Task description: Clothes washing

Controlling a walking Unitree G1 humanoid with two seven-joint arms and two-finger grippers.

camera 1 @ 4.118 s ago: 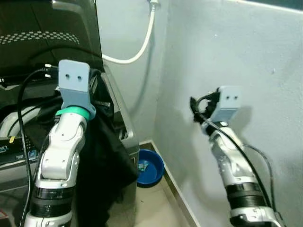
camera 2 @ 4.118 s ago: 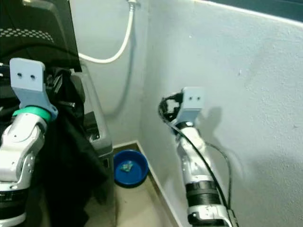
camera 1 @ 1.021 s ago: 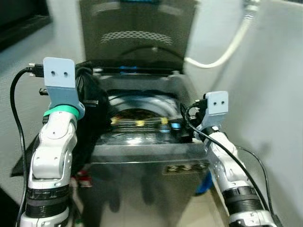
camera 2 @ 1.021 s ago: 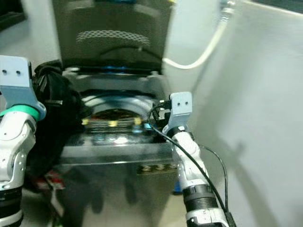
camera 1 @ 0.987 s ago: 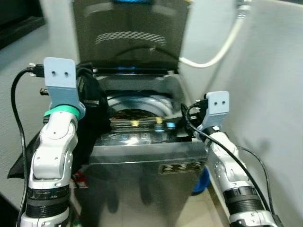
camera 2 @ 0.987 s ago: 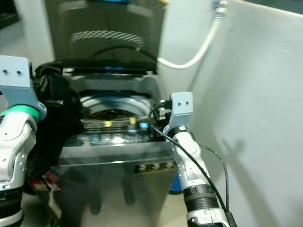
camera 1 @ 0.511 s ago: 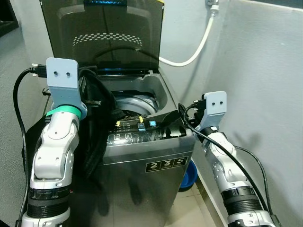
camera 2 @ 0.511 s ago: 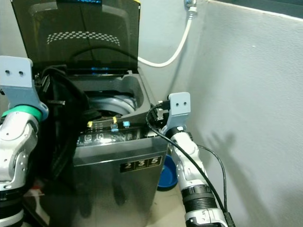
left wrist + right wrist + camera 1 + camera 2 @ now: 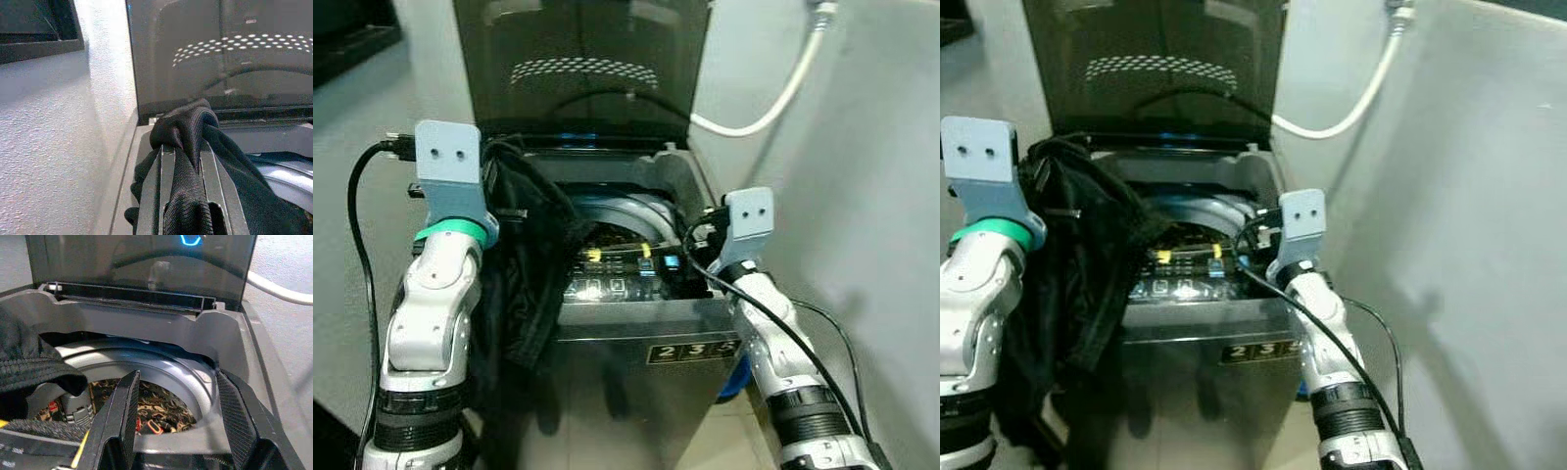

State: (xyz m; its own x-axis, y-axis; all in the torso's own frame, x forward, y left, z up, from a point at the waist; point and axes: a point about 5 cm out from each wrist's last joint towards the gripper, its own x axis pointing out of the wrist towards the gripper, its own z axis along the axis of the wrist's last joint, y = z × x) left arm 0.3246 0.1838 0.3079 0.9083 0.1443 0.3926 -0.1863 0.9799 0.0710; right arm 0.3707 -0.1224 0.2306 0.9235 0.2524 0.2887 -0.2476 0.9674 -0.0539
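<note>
A top-loading washing machine (image 9: 636, 338) stands before me with its dark lid (image 9: 582, 69) raised. My left gripper (image 9: 183, 161) is shut on a black garment (image 9: 533, 264), held over the machine's left rim; the cloth hangs down the machine's left side. My right gripper (image 9: 178, 416) is open over the right front of the tub opening (image 9: 146, 382). Patterned laundry (image 9: 156, 411) lies inside the drum.
A white hose (image 9: 773, 93) runs down the back wall to the machine. A grey wall (image 9: 871, 196) stands close on the right. A blue basin (image 9: 734, 377) sits on the floor behind my right arm. Another wall (image 9: 54, 127) borders the left.
The camera has swung, so the machine looks more centred. The black garment now drapes further over the machine's left rim. Both arms have swung with the camera.
</note>
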